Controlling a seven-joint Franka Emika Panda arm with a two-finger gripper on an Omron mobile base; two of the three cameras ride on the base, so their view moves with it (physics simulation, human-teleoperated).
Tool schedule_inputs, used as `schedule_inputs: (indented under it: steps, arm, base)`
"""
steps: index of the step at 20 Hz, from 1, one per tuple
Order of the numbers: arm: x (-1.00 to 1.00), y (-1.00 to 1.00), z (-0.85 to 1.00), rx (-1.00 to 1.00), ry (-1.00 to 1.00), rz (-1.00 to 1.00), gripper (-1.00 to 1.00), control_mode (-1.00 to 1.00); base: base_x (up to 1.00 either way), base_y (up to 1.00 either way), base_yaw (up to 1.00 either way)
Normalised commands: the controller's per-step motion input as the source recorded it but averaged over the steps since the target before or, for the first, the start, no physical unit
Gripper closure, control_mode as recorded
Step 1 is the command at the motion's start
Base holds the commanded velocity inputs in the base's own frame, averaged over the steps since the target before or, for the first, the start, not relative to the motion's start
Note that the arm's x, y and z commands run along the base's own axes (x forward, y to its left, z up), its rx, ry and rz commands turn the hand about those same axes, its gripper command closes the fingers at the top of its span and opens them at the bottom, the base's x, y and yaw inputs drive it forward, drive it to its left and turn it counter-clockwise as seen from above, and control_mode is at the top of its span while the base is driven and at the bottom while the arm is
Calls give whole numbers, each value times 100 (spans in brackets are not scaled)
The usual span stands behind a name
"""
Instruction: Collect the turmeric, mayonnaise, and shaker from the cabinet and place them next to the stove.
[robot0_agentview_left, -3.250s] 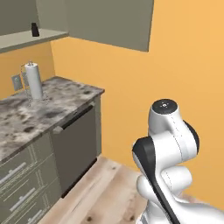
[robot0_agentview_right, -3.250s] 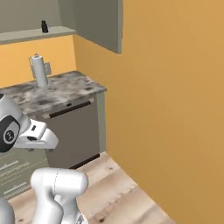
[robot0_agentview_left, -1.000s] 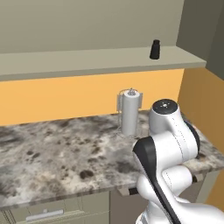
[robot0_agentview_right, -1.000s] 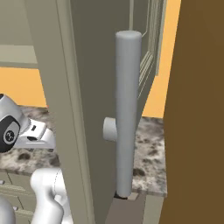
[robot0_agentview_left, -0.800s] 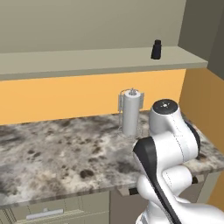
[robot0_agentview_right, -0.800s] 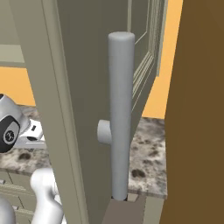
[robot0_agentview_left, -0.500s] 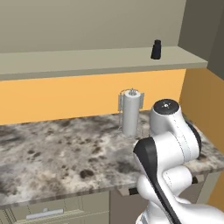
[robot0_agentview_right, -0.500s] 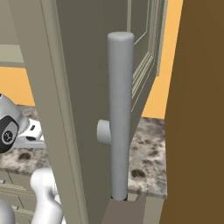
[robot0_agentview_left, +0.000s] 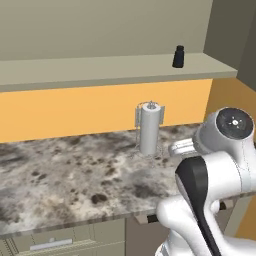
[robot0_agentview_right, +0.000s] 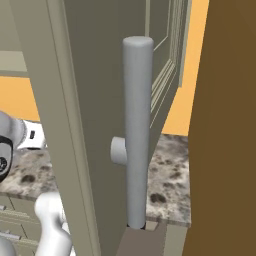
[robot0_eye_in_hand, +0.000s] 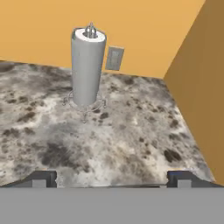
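Only the arm has shifted lately: shaker (robot0_agentview_left: 178, 56) unlabelled on cabinet (robot0_agentview_left: 115, 67) shelf, jaws (robot0_eye_in_hand: 112, 178) wide open over counter (robot0_eye_in_hand: 118, 131).

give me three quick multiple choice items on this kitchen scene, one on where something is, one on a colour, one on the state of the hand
1. Where does the shaker stand?
A. on the open shelf of the cabinet
B. on the counter beside the paper-towel holder
C. in a drawer

2. What colour is the wall behind the counter?
A. white
B. orange
C. blue

3. How does the hand stand?
A. shut on the shaker
B. shut on the paper-towel holder
C. open and holding nothing

Answers:
1. A, the small black shaker sits near the shelf's right end, above the paper-towel holder.
2. B, the wall strip between the shelf and the counter is orange.
3. C, in the hand view the two fingertips stand far apart with only counter between them.
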Motion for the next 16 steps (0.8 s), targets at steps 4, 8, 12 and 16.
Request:
schedule_inputs:
  steps: [4, 8, 12, 16]
  arm:
    - [14, -26, 78, -1, -42, 17, -100, -100]
    - [44, -25, 72, 0, -31, 17, -100, -100]
    - [52, -21, 64, 4, -21, 17, -100, -100]
    - [66, -16, 59, 4, -11, 7, -100, -100]
  base:
    - [0, 0, 0]
    - [0, 0, 0]
    - [0, 0, 0]
    - [0, 0, 0]
